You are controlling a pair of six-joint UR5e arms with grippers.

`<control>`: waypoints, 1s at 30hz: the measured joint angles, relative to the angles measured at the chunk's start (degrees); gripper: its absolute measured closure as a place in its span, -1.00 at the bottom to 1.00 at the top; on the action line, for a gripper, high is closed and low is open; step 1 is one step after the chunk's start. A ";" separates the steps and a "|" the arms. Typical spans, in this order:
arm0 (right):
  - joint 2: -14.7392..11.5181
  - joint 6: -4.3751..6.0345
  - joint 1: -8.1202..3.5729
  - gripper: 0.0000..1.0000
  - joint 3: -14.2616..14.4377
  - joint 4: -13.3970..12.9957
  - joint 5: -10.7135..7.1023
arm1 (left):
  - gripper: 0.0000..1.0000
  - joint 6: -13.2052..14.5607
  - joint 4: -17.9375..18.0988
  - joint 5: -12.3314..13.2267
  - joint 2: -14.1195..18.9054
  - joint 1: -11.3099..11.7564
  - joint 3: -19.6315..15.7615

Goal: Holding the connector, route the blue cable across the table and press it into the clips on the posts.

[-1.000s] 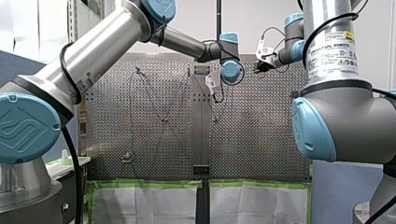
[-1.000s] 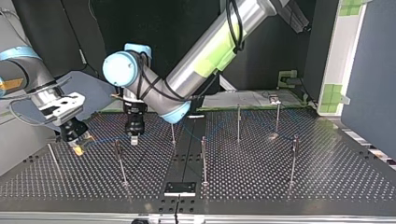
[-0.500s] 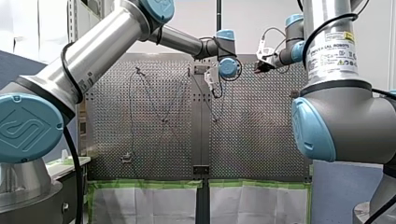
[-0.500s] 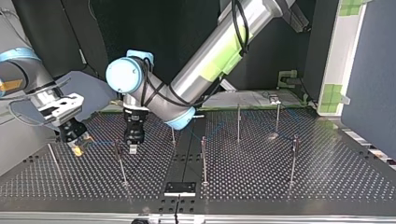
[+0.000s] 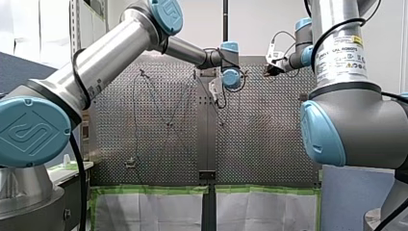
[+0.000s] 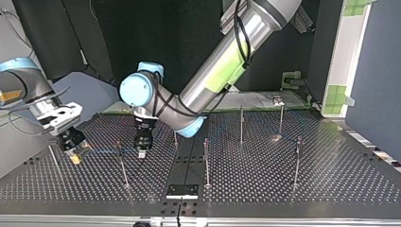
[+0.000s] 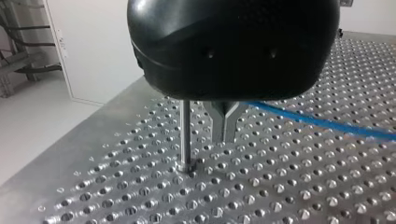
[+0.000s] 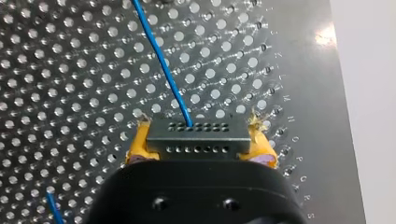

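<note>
Right gripper (image 8: 198,134) pinches the connector (image 8: 196,144), seemingly tensioning the blue cable (image 8: 163,70); left gripper (image 7: 224,133), fingers pressed together, guides it beside a post (image 7: 186,135).

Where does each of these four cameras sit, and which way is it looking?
Front view: behind and above the arms, facing over the perforated table; both arms frame it.
Top view: across the table, facing the arms; my left gripper and my right gripper show.
Left wrist view: on my left wrist, looking past its fingers at a post.
Right wrist view: on my right wrist, looking at the connector between yellow pads.
Shared: both wrist views show the blue cable.
</note>
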 joint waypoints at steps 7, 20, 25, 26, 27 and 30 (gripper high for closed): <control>0.20 -0.16 -0.51 1.00 -0.31 -0.09 0.00 | 0.45 -0.52 -0.63 0.21 -0.05 -0.28 0.11; 0.28 -0.34 -0.72 1.00 -0.33 -0.09 -0.69 | -1.00 -2.07 -3.57 0.27 0.00 -1.36 0.16; 0.29 -0.35 -0.71 1.00 -0.33 -0.06 -0.70 | -1.00 -2.24 -5.84 -0.40 0.16 -1.73 0.44; 0.30 -0.35 -0.71 1.00 -0.32 -0.05 -0.70 | -1.00 -2.36 -6.30 -0.53 0.25 -1.80 0.47; 0.31 -0.35 -0.70 1.00 -0.32 -0.04 -0.70 | -1.00 -2.57 -6.93 -0.69 0.42 -1.90 0.46; 0.34 -0.34 -0.63 1.00 -0.32 0.02 -0.70 | -1.00 -3.17 -8.59 -0.96 1.10 -2.24 0.36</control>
